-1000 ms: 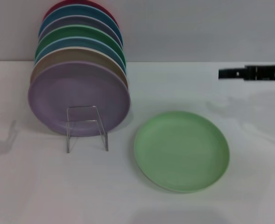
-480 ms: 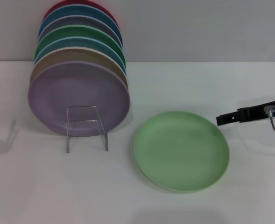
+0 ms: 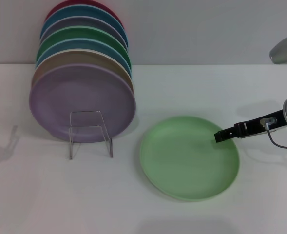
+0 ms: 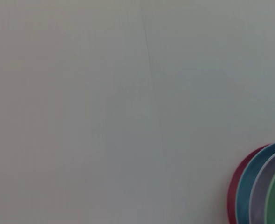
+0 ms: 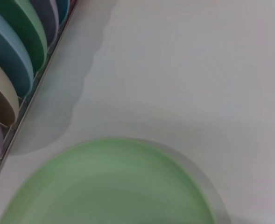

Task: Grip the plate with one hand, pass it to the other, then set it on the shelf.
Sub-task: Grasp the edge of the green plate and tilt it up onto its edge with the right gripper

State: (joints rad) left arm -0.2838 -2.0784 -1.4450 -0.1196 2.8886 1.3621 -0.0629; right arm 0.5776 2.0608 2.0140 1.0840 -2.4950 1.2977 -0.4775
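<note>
Right gripper reaches in over the mint-green plate's right rim (finger state: cannot tell), plate flat on the table.

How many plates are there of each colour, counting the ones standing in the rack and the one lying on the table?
Red: 1, the red plate
Blue: 2, the dark blue plate and the pale blue plate
Purple: 2, the grey-purple plate and the lilac plate
Green: 2, the dark green plate and the light green plate
Tan: 1, the tan plate
Total: 8
</note>
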